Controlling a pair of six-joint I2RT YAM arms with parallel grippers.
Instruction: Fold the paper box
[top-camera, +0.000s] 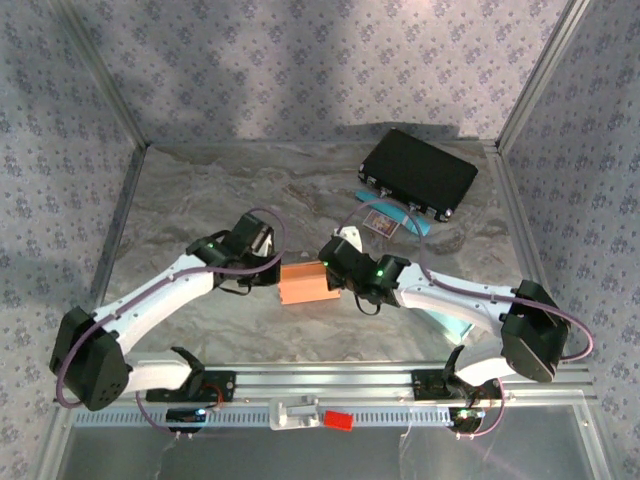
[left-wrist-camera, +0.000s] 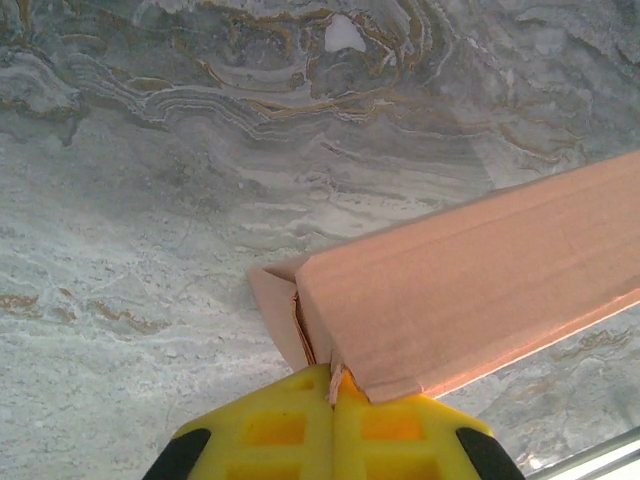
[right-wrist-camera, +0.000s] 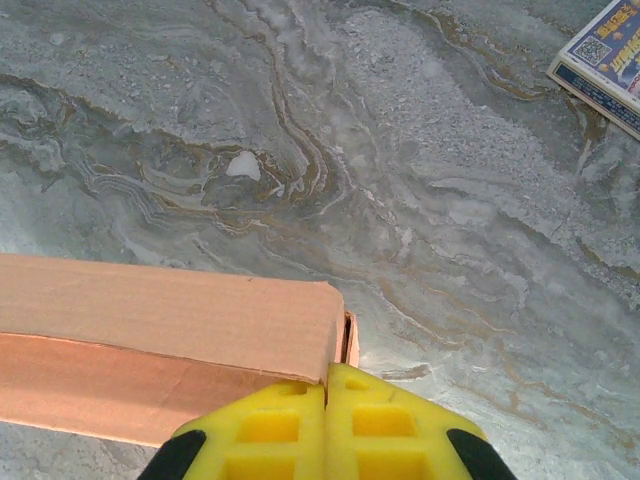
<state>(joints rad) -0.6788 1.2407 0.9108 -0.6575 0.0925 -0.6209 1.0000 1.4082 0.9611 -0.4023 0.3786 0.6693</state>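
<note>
Right, paper box (top-camera: 305, 285) is mid-worktop (top-camera: 190, 200), long axis running left-right between the two arms. Can't tell if it's resting or lifted. Left gripper (left-wrist-camera: 333, 395) is pinched tight on a flap at the box's left end. Right gripper (right-wrist-camera: 327, 385) is closed on the right-end edge. Black case (top-camera: 418, 172) and blue card (top-camera: 385, 218) sit at the back, right of centre, well apart from the box. I see bare worktop left and beyond.
</note>
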